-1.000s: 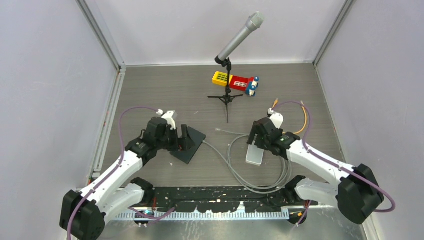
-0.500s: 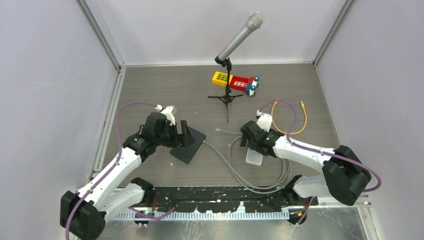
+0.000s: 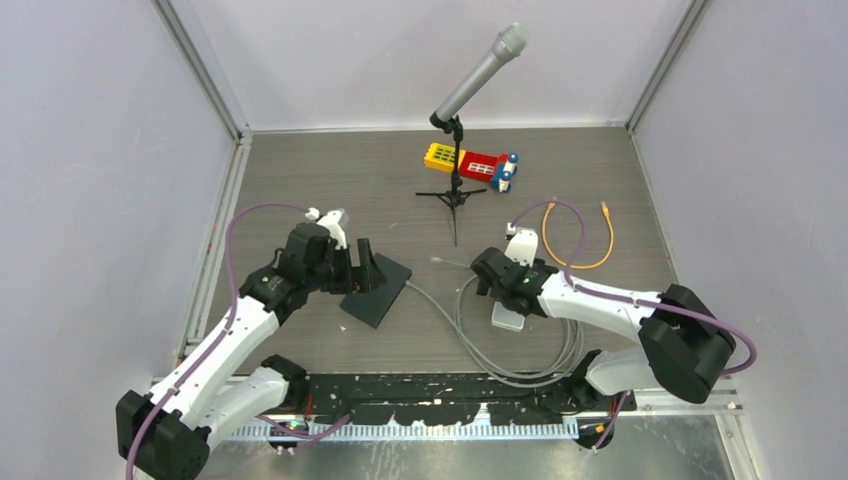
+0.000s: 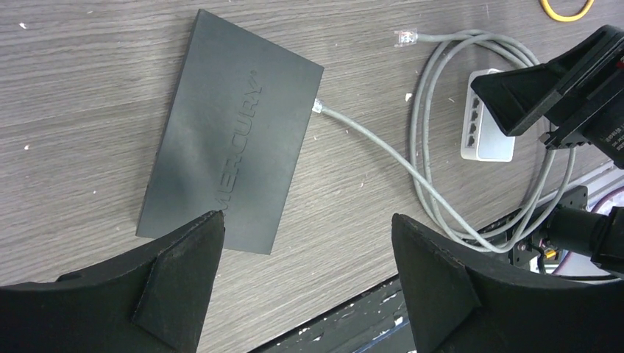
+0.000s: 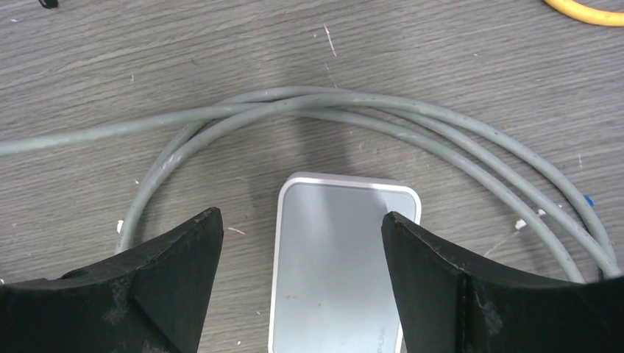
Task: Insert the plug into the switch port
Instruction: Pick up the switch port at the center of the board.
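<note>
A black flat switch (image 4: 232,132) lies on the table, with one grey plug (image 4: 318,107) at its right edge. The cable's other plug (image 4: 406,34) lies free on the wood (image 3: 437,260). A white switch (image 5: 342,257) sits inside the grey cable coil (image 5: 324,99), and its row of ports shows in the left wrist view (image 4: 473,125). My left gripper (image 4: 305,220) is open and empty, hovering near the black switch's (image 3: 378,290) front corner. My right gripper (image 5: 300,215) is open above the white switch (image 3: 508,318), one finger to each side of its end.
A microphone on a tripod stand (image 3: 457,170) stands at the back centre, beside a block of toy bricks (image 3: 478,163). An orange cable (image 3: 575,235) loops at the right. A black rail (image 3: 420,385) runs along the near edge. Walls close in three sides.
My right gripper has turned a little over the white switch's far end. The left gripper has risen slightly, still open.
</note>
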